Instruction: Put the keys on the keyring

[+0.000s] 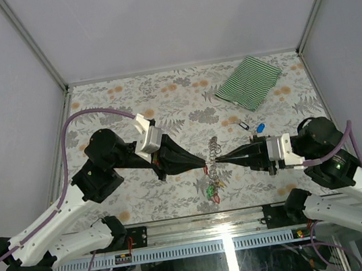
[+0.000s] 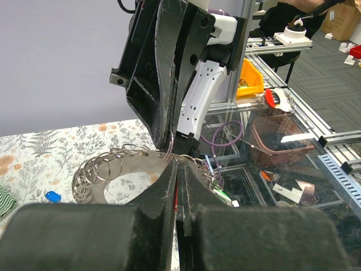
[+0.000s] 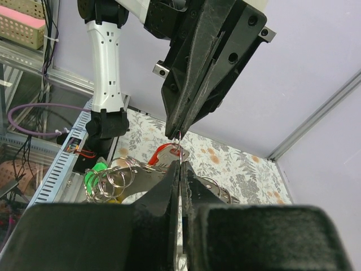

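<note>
Tip to tip near the middle of the desk's (image 1: 162, 97) near edge, the left pincer (image 1: 204, 167) and right pincer (image 1: 218, 161) meet with jaws fully closed. The right one grips a link of the keyring (image 1: 213, 150), whose coil stretches away from the tips towards the back wall. A red tag shows at the left tips, but it cannot be told whether they pinch that tag's key or the ring. A bunch of keys (image 1: 213, 188) with green and red tags hangs by the near rail. A blue-tagged key (image 1: 260, 128) and a dark-tagged key (image 1: 243, 125) lie apart, right of the ring. The striped cloth (image 1: 249, 81) sits at the far right corner. Patterned surface stretches open behind both arms to the walls.
</note>
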